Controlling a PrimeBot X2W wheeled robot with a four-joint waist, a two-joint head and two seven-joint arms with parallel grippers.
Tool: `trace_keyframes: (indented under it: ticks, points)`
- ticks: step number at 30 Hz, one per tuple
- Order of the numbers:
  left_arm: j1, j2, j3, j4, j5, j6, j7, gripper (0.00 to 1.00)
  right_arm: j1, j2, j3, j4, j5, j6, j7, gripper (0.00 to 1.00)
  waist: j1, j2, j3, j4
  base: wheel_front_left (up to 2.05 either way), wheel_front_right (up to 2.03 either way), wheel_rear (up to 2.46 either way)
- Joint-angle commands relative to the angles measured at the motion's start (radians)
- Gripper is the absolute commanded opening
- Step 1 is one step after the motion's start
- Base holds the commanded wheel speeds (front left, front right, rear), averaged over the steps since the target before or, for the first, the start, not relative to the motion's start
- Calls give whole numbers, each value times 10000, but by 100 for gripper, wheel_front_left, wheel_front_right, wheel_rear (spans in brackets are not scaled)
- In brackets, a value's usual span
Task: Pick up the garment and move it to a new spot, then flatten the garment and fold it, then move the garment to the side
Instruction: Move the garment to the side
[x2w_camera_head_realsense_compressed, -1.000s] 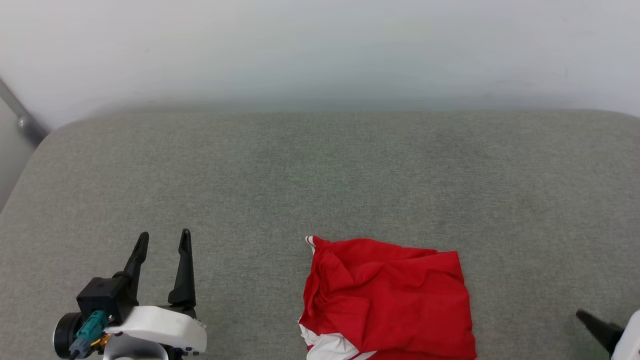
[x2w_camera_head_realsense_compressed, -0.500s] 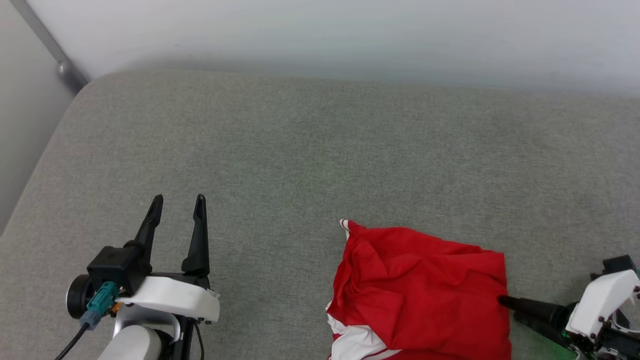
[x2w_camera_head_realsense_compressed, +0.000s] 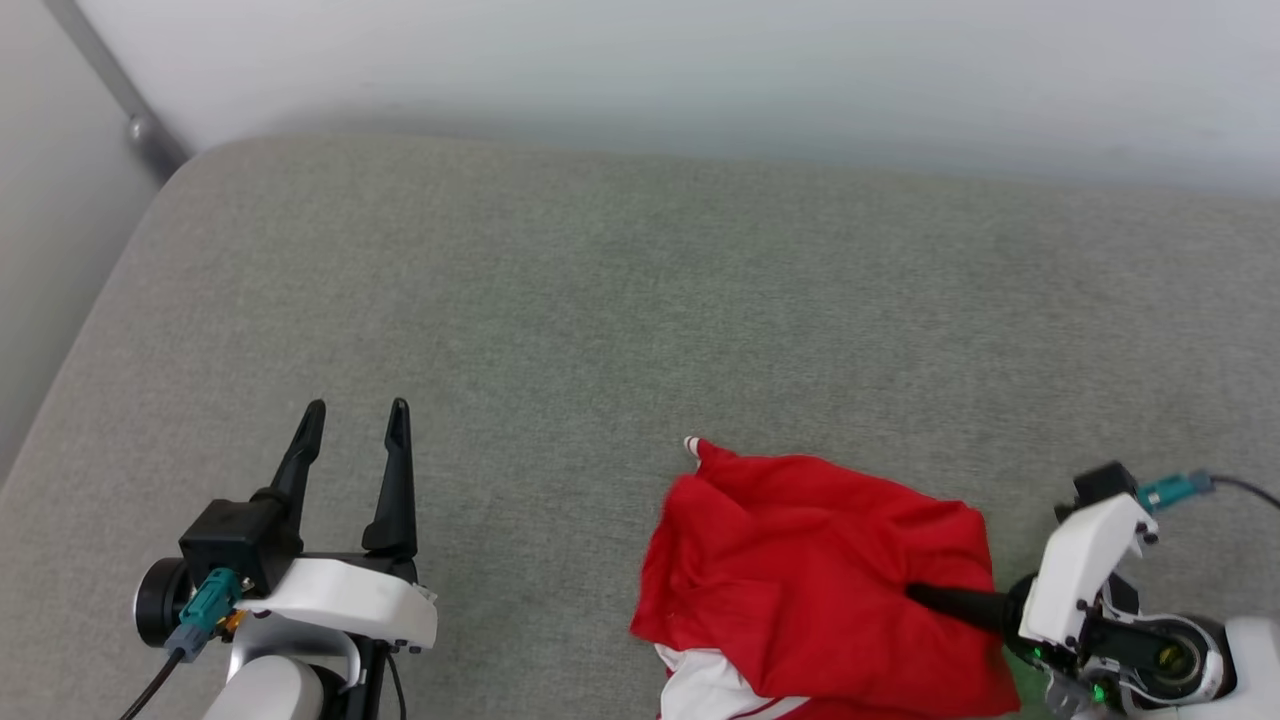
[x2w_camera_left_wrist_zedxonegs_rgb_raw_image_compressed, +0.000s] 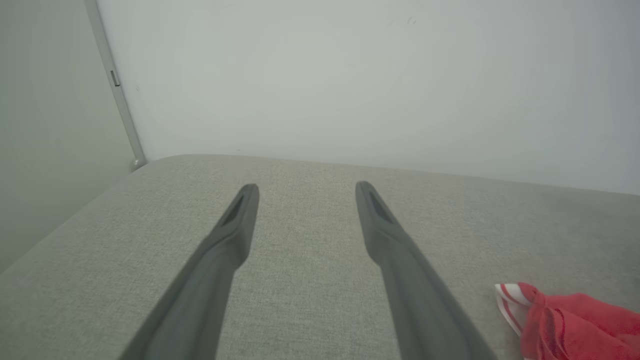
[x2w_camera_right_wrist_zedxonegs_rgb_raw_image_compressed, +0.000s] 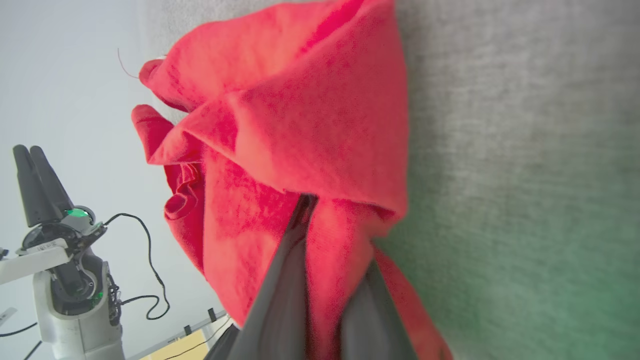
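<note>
The red garment (x2w_camera_head_realsense_compressed: 800, 570) lies crumpled on the grey cushion near the front edge, with a white sleeve panel (x2w_camera_head_realsense_compressed: 705, 690) at its lower left and striped trim at its far corner. My right gripper (x2w_camera_head_realsense_compressed: 915, 593) reaches in from the right, low over the cloth. In the right wrist view its fingers (x2w_camera_right_wrist_zedxonegs_rgb_raw_image_compressed: 285, 280) are close together with a fold of the garment (x2w_camera_right_wrist_zedxonegs_rgb_raw_image_compressed: 300, 115) pinched between them, and the second fingertip is hidden under cloth. My left gripper (x2w_camera_head_realsense_compressed: 355, 410) hovers open at the lower left, well apart from the garment (x2w_camera_left_wrist_zedxonegs_rgb_raw_image_compressed: 575, 320), with nothing between its fingers (x2w_camera_left_wrist_zedxonegs_rgb_raw_image_compressed: 235, 235).
The grey fabric cushion (x2w_camera_head_realsense_compressed: 600, 300) stretches wide behind and to the left of the garment. A pale wall runs along its far edge, and a metal pole (x2w_camera_head_realsense_compressed: 120, 100) slants at the upper left corner. The cushion's left edge drops away beside my left arm.
The head camera shifted early on. My right gripper came in from the right and slid onto the garment's right side, closing on a fold and bunching the cloth leftward. The left gripper stayed open.
</note>
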Motion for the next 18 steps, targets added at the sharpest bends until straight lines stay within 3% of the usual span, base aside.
trace_keyframes:
  ticks: [1, 2, 3, 9, 18]
  points:
    - [70, -9, 56, 27, 72, -23, -22, 100, -33, -154, 260, -319, -191, -5, -103, 0, -1, 0, -179, -177, 0, 0, 0]
    - [122, -7, 65, 32, 82, -40, -22, 100, -41, -258, 506, -569, -332, -5, -208, 0, -1, 0, -251, -260, 0, 0, 0]
    - [229, -10, 130, 17, 118, -50, -22, 100, -80, -670, 1433, -1354, -945, -5, -554, 0, -1, 0, -437, -586, 0, 0, 0]
    - [391, 17, 179, -102, 143, -42, -21, 100, -316, -1946, 3030, -2295, -2440, -5, -1305, 0, -1, 0, -576, -1538, 0, 0, 0]
    - [-41, 127, 283, -601, 272, -182, -21, 100, -1199, -3053, 3267, -1707, -3623, -6, -2260, 0, -1, 0, 500, -3418, 0, 0, 0]
